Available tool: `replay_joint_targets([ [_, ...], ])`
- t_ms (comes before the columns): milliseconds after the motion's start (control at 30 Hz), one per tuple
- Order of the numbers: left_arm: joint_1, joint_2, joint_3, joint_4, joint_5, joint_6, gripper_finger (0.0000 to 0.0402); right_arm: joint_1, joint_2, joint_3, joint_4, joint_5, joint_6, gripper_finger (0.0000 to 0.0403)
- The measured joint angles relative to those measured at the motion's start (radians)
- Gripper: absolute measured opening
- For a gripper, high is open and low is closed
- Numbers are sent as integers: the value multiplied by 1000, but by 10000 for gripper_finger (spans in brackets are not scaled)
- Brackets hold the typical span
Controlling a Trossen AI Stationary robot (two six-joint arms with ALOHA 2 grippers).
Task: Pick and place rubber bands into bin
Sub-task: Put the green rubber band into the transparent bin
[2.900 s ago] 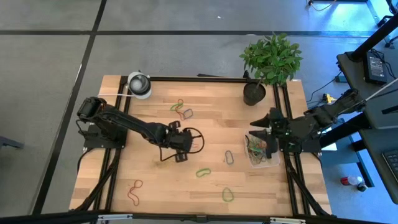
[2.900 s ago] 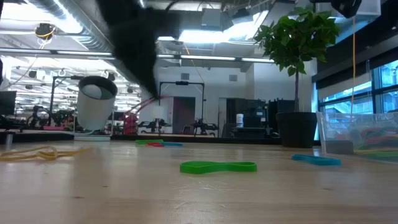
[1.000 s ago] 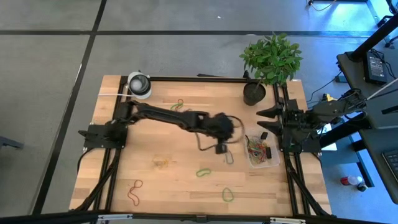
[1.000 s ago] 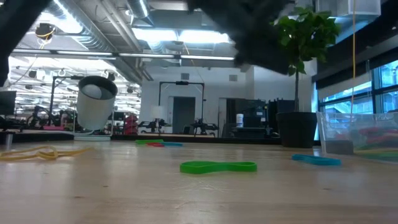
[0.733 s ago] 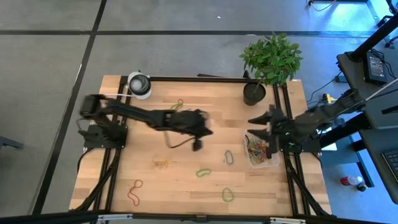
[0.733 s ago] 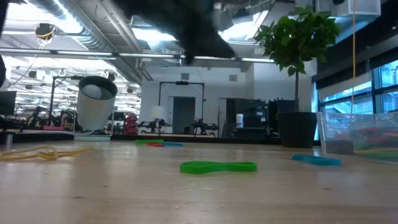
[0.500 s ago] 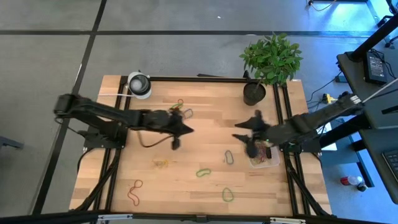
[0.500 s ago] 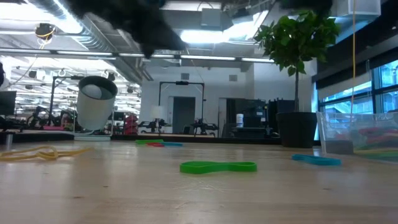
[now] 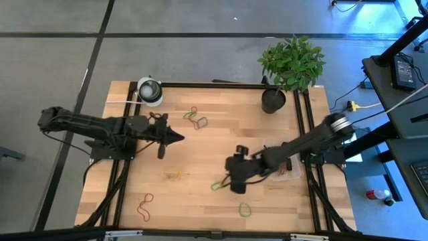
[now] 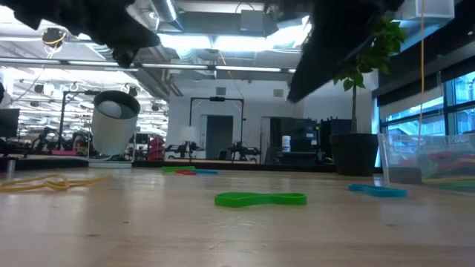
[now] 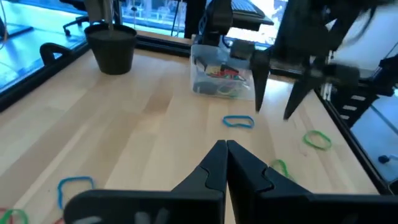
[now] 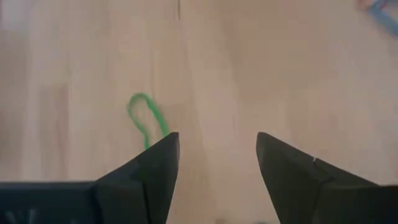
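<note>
Rubber bands, thin floppy elastic loops in several colours, lie scattered over the light wooden slatted desk [image 9: 207, 144]. Nearest the front edge in the high view: a red loop [image 9: 144, 205] at front left & a green loop [image 9: 245, 209] at front right. Farther in, a yellow loop [image 9: 174, 176] and a green elongated loop [image 9: 218, 185]; the latter shows in the low view [image 10: 260, 198] w/ a blue loop [image 10: 378, 190] to its right. Right gripper [image 9: 234, 175] sits just beside that green loop, fingers partly open w/ nothing between them; right wrist view has the loop [image 12: 147, 119] on the desk close to one finger [image 12: 149, 168], not touching as far as can be told. Small clear plastic bin [image 9: 283, 171] w/ rounded corners sits near the desk's right edge, partly under the right arm, several coloured bands inside; seen too in the left wrist view [image 11: 221, 71]. Left gripper [image 9: 175, 138] is over the left-centre of the desk, well apart from the bin, fingers pressed together, holding nothing visible. Farther back, a small cluster of green, red & blue loops [image 9: 196, 118]. At the back left corner a white lamp-like cylinder on a stand; at back right a black pot w/ a green leafy plant [image 9: 289, 67].
</note>
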Motion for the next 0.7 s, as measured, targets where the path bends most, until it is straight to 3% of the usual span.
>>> replay_joint_targets([
  [200, 0, -57, -17, -64, 11, 2, 1, 0, 245, 262, -203, -68, -3, 215],
  [367, 0, -67, -17, -116, 59, 26, 3, 0, 383, 417, -264, -146, -2, 193],
  [700, -1, -70, -17, -157, 106, 55, 5, -2, 533, 537, -317, -174, 57, 128],
])
